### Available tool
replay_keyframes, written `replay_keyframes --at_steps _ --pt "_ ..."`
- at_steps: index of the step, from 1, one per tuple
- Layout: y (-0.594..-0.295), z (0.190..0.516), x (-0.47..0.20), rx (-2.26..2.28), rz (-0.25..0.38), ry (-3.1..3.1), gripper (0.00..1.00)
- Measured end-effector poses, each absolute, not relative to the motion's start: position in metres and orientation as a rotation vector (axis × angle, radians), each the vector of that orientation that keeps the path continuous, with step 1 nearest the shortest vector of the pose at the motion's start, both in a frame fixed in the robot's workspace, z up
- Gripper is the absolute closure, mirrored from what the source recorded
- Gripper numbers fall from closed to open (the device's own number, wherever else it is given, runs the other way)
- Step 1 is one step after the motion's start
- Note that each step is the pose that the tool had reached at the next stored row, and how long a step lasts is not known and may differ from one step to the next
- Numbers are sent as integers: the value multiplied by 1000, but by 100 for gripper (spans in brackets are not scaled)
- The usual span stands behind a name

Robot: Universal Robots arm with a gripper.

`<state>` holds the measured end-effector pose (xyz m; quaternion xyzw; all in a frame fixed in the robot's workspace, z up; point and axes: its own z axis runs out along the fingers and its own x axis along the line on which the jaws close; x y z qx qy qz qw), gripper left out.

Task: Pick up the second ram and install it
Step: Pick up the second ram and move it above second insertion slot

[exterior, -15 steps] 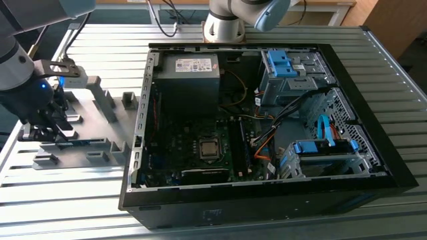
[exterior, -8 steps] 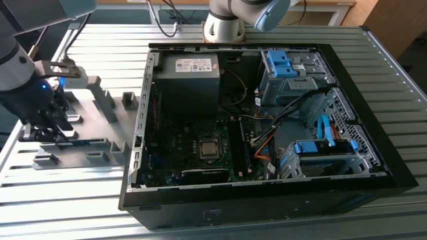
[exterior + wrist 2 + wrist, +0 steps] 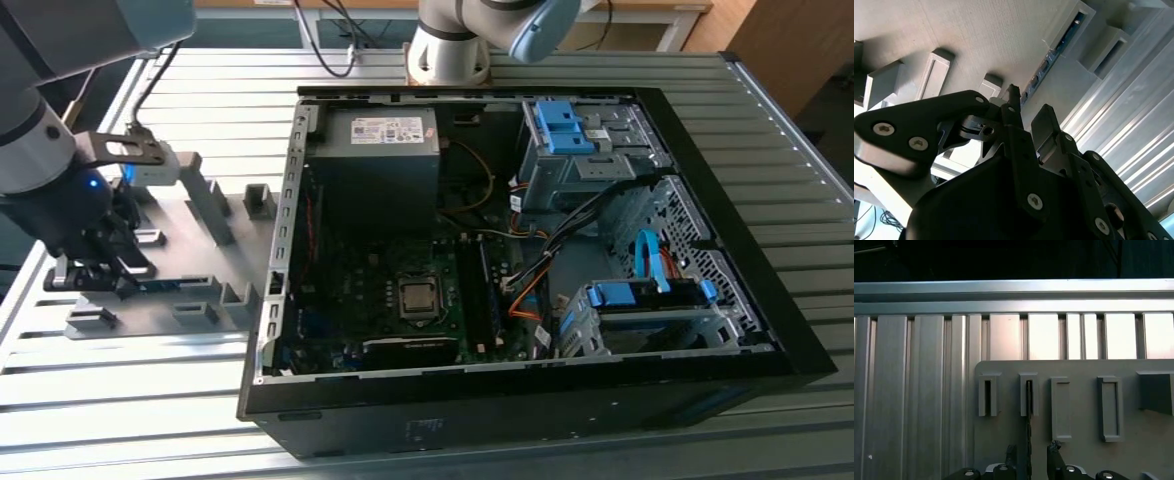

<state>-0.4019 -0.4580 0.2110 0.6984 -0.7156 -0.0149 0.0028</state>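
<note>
The gripper (image 3: 1032, 452) hangs with fingers apart on either side of the second ram (image 3: 1029, 410). The ram stands on edge in a slot of the grey holder tray (image 3: 1084, 455). Farther off lies the open computer case (image 3: 534, 400); the print on its power-supply label (image 3: 383, 130) is illegible.

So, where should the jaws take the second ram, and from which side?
Take the second ram by its free long edge, mid-length, pinching across the two flat faces, and come from straight above: it stands on edge in the grey holder, so likely only that edge is reachable.
</note>
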Motion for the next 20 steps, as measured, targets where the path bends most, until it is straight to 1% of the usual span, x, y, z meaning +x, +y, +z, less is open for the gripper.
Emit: replay_keyframes --at_steps 13,16,17,20 --pt "-459 202 -402 2226 -30 -2209 63" --pt "-459 201 -402 2228 -27 -2210 64" --pt "-459 201 -402 2229 -26 -2210 71" --pt "-459 200 -403 2230 -24 -2210 71"
